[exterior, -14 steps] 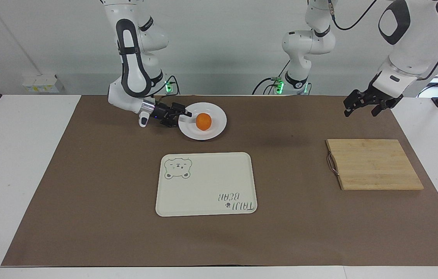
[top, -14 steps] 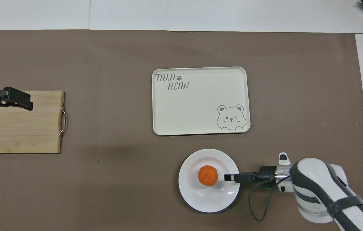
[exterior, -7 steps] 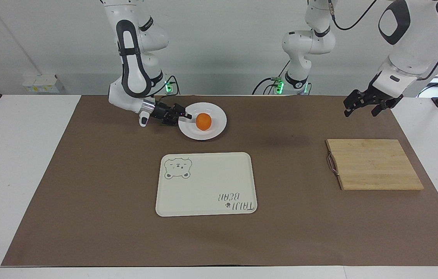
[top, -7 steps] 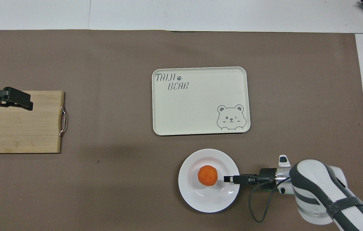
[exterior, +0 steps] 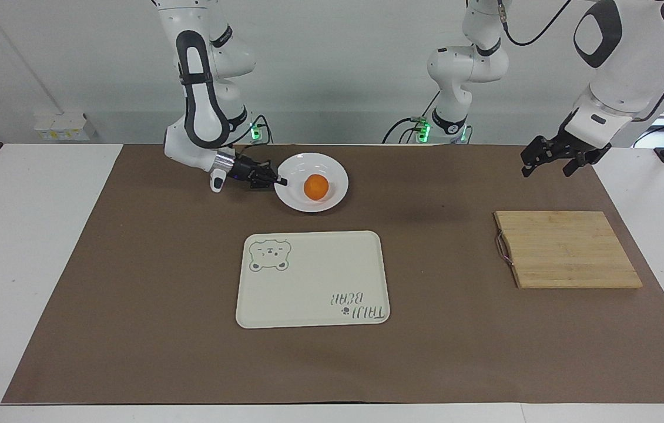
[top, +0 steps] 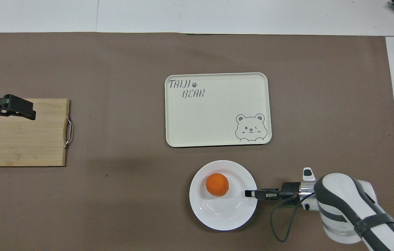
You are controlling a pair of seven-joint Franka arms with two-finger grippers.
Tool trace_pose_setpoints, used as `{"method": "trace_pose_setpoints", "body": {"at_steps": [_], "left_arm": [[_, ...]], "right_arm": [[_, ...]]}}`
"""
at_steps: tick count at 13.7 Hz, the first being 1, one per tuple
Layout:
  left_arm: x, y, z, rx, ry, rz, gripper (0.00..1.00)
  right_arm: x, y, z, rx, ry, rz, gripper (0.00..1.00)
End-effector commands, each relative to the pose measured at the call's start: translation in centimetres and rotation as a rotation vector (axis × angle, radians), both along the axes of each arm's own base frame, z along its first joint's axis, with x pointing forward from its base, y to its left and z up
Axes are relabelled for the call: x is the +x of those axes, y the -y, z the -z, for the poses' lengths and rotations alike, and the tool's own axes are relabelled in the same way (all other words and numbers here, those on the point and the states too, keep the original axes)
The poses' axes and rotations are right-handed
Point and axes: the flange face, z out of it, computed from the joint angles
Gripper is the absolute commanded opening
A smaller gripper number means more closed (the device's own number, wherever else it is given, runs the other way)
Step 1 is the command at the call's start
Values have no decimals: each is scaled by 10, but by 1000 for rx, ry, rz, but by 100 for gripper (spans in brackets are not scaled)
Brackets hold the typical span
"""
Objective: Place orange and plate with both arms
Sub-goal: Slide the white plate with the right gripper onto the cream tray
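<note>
The white plate (exterior: 299,202) (top: 225,212) lies near the robots' edge of the brown mat, with the orange (exterior: 316,186) (top: 217,184) on it, off centre toward the left arm's end. My right gripper (exterior: 280,181) (top: 249,192) reaches in level from the right arm's end and is shut on the plate's rim. The plate looks slightly tipped up at that rim. Over the wooden board hangs my left gripper (exterior: 546,167) (top: 29,112), open and holding nothing.
A cream tray with a bear drawing (exterior: 314,279) (top: 218,109) lies mid-table, farther from the robots than the plate. A wooden cutting board (exterior: 567,249) (top: 19,139) with a metal handle sits at the left arm's end. Two small white arms (exterior: 455,76) stand at the back.
My right gripper closed on the plate's rim. The plate shifted a little toward the left arm's end and tipped, and the orange rolled the same way. The left arm stayed still.
</note>
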Motion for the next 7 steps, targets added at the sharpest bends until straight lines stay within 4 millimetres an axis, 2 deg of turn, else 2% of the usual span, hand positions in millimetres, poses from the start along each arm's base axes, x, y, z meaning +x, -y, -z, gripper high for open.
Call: {"method": "trace_pose_setpoints", "body": {"at_steps": [1, 4, 6, 7], "left_arm": [[4, -3, -3, 6, 6, -5, 100], [4, -3, -2, 6, 6, -5, 100], [4, -3, -3, 6, 7, -5, 100], [4, -3, -3, 6, 6, -5, 100]], "right_arm": [[16, -4, -11, 65, 55, 0, 0], [25, -5, -22, 75, 75, 8, 0], [31, -8, -35, 98, 74, 14, 0], [40, -8, -45, 110, 79, 22, 0]]}}
